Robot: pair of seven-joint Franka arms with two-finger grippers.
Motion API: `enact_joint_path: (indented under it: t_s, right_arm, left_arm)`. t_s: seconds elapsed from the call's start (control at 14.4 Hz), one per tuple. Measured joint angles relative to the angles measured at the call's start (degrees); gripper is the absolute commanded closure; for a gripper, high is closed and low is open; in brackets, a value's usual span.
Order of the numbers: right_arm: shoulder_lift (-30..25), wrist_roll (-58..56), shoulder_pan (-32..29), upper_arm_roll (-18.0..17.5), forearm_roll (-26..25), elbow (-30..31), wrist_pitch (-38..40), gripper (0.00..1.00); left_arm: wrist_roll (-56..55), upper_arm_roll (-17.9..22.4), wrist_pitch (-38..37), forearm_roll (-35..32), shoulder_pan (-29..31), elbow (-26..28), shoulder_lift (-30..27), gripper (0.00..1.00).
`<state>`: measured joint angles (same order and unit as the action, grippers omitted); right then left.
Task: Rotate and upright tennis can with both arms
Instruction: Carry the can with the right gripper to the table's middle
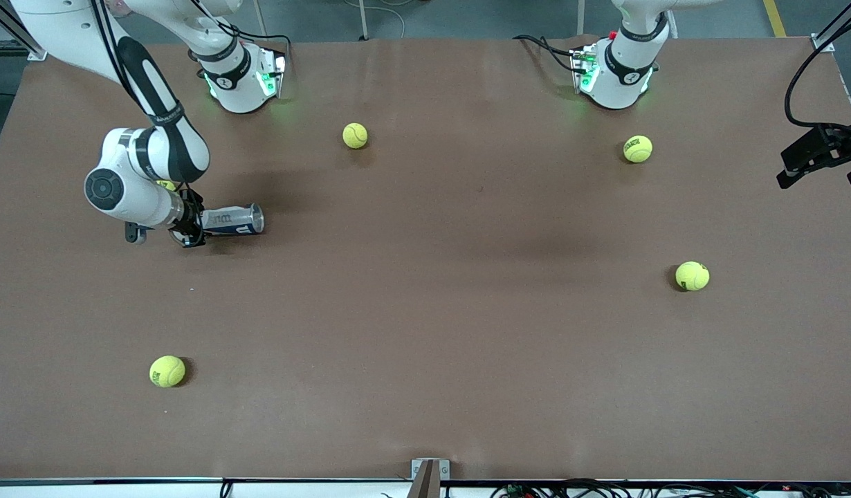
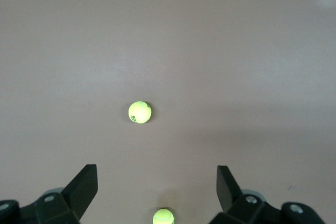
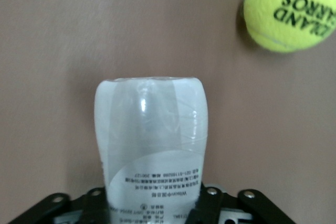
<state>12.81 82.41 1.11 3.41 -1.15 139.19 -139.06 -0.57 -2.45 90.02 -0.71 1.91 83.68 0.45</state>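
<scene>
Front view, read from nine o'clock across to three: the right arm [image 1: 149,104] reaches down from its base at the top of that view, and the right gripper [image 1: 188,227] is clamped around the middle of the tennis can [image 1: 233,220]. The can lies on its side on the brown table [image 1: 425,290], toward the right arm's end, its silvery rim pointing toward the table's middle. Gripping it at the middle rather than the end probably leaves the ends of the tube free for the other arm to take or brace during the turn. In the right wrist view the clear tube [image 3: 152,145] runs straight out from between the closed-in jaws, and a tennis ball [image 3: 291,11] lies just beside it at about one o'clock.

Moving on across the front view, one ball [image 1: 167,371] lies at seven o'clock, nearer the front camera than the can. Another [image 1: 355,135] sits at about eleven o'clock. Two more, [image 1: 637,149] and [image 1: 692,275], lie toward the left arm's end.

The base of the left arm [image 1: 623,62] shows at one o'clock, its gripper at the right edge; it waits. The left wrist view shows the left gripper [image 2: 157,184] high over the table with jaws wide apart and nothing between them, two balls below, likely holding off until the can is lifted and turned.
</scene>
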Motion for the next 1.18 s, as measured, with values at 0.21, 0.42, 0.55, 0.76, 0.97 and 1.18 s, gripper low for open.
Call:
enact_joint_path:
  t_s: [0.21,0.42,0.55,0.76,0.97,1.18]
  right_arm:
    - [-2.14,4.03,4.0,-0.42,0.88,-5.74,9.88,0.54]
    - [-3.34,11.12,10.62,-0.78,4.78,-15.13,19.18,0.52]
    - [-3.39,16.09,14.95,-0.94,6.64,-19.91,21.74,0.51]
    - [-2.86,23.77,21.74,-1.07,8.41,-24.66,22.32,0.51]
    - [1.26,31.35,28.95,-1.17,9.28,-30.89,22.07,0.51]
    - [9.41,37.8,34.44,-1.19,9.3,-39.11,21.32,0.51]
  left_arm:
    - [0.0,0.0,0.0,0.0,0.0,0.0,0.0,0.0]
    - [0.0,0.0,0.0,0.0,0.0,0.0,0.0,0.0]
    - [0.0,0.0,0.0,0.0,0.0,0.0,0.0,0.0]
    - [0.0,-0.01,0.0,0.0,-0.01,0.0,0.01,0.0]
    - [0.0,0.0,0.0,0.0,-0.01,0.0,0.02,0.0]
    - [0.0,0.0,0.0,0.0,-0.01,0.0,0.02,0.0]
